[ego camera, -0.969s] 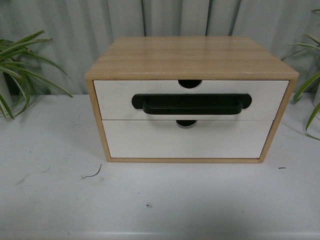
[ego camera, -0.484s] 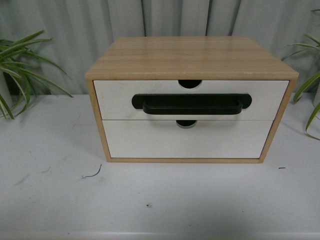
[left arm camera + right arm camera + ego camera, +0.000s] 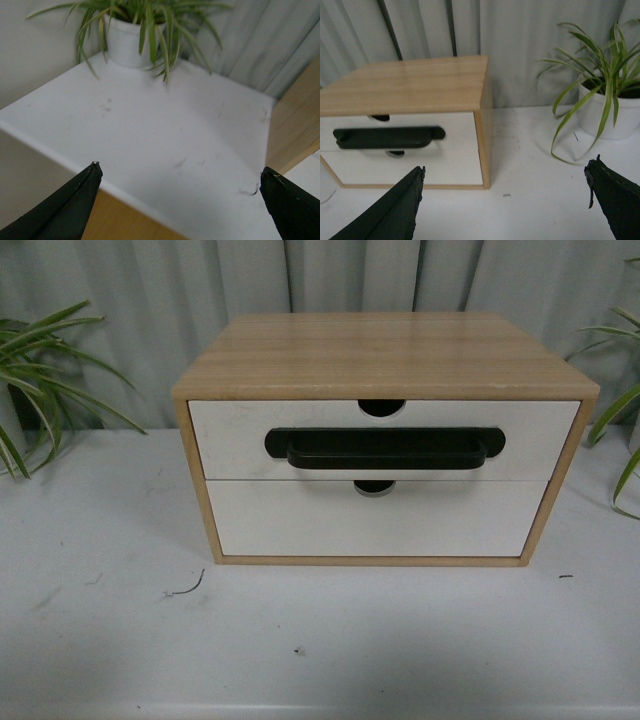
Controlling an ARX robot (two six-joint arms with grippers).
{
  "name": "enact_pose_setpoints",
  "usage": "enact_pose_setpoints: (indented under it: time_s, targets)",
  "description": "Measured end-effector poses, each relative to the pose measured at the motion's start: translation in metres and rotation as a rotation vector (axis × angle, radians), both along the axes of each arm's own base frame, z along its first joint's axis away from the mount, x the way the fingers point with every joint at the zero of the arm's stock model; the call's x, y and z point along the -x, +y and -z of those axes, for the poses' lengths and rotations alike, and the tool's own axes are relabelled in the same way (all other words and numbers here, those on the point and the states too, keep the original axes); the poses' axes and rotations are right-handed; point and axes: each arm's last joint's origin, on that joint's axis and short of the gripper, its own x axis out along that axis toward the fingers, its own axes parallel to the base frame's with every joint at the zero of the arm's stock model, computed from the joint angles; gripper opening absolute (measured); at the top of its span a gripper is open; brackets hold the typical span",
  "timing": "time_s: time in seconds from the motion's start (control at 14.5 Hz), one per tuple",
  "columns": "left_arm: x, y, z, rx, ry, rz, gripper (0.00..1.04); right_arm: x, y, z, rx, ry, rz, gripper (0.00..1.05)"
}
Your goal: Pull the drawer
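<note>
The right gripper (image 3: 507, 166) is spread wide, and its two dark fingers (image 3: 390, 215) touch nothing. Beyond them, to the left, stands a wooden cabinet (image 3: 415, 85) on a white table (image 3: 535, 165). The drawer (image 3: 462, 124) is white-fronted, sits flush and carries a long black bar handle (image 3: 387, 137) below a semicircular notch (image 3: 380, 118). A plain white drawer (image 3: 445, 170) lies beneath it. A potted spider plant (image 3: 600, 70) in a white pot (image 3: 607, 117) stands apart from the cabinet's side panel. A grey curtain (image 3: 520, 45) hangs behind.

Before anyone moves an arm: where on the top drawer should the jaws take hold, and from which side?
Probably the black bar handle, near its middle, approached straight from the front. The bar lies level and stands off the white face of the drawer.
</note>
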Motion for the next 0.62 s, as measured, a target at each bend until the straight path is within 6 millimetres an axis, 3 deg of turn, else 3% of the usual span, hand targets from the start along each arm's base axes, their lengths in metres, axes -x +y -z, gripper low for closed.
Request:
enact_pose_setpoints:
  time_s: [0.21, 0.42, 0.62]
  targets:
    - [-0.057, -0.005, -0.046, 0.005, -0.126, 0.122, 0.98, -0.062, 0.01, -0.038, 0.036, -0.078, -0.038, 0.98]
    - [-0.13, -0.024, -0.07, -0.042, -0.123, 0.32, 0.98, -0.141, 0.034, -0.056, 0.165, -0.071, -0.12, 0.98]
    - [-0.178, -0.061, -0.07, -0.148, 0.018, 0.656, 0.98, -0.172, 0.051, -0.054, 0.452, -0.081, -0.355, 0.98]
